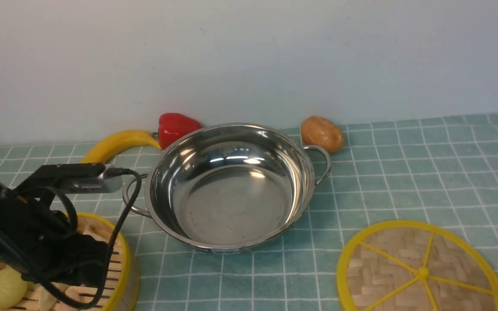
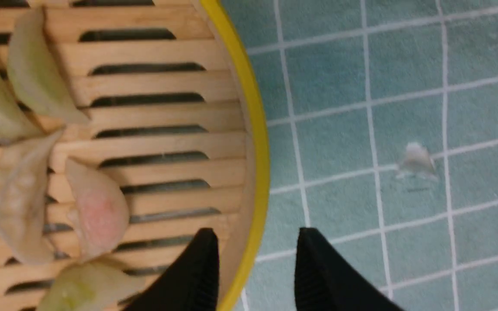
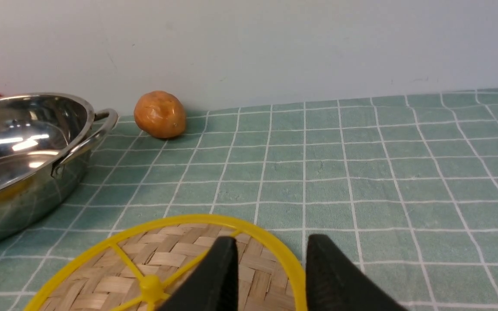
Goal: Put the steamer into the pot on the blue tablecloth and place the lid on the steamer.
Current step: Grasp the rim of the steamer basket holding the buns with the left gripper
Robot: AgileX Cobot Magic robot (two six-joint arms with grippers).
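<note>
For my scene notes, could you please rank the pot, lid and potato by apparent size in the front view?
1. pot
2. lid, close behind; nearer the camera and cropped, so unsure
3. potato

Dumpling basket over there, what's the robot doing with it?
The left hand is open above the steamer near its yellow rim, both fingers still clear of it, not squeezing. The steamer sits on the blue tablecloth beside the empty pot. The lid lies flat nearby, the open right hand held well above the table, short of it.
</note>
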